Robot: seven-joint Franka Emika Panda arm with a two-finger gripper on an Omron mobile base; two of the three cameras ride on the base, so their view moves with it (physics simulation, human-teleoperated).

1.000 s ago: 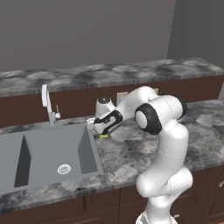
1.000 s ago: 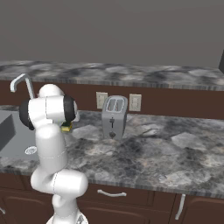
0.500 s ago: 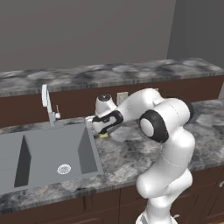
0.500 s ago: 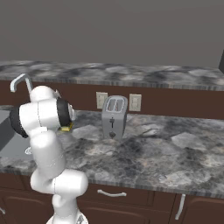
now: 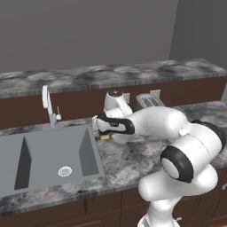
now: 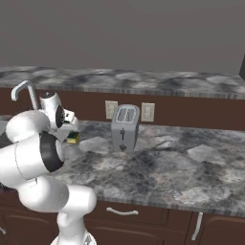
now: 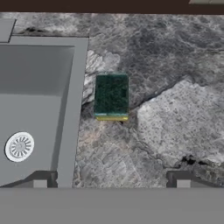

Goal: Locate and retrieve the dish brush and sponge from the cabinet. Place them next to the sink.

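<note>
Since the sponge (image 7: 111, 96) lies flat on the worktop (image 7: 175, 109) just beside the sink (image 7: 74, 109), centre of the hand view, its half looks done; the dish brush is left. It lies green side up, yellow edge below. The fingers (image 7: 111, 179) stand wide apart, holding nothing.

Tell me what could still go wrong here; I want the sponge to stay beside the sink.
1. The sponge lies close to the sink rim, so a nudge could tip it into the basin.
2. The fingers hang apart well above the counter; dropping too low might scrape the stone.
</note>
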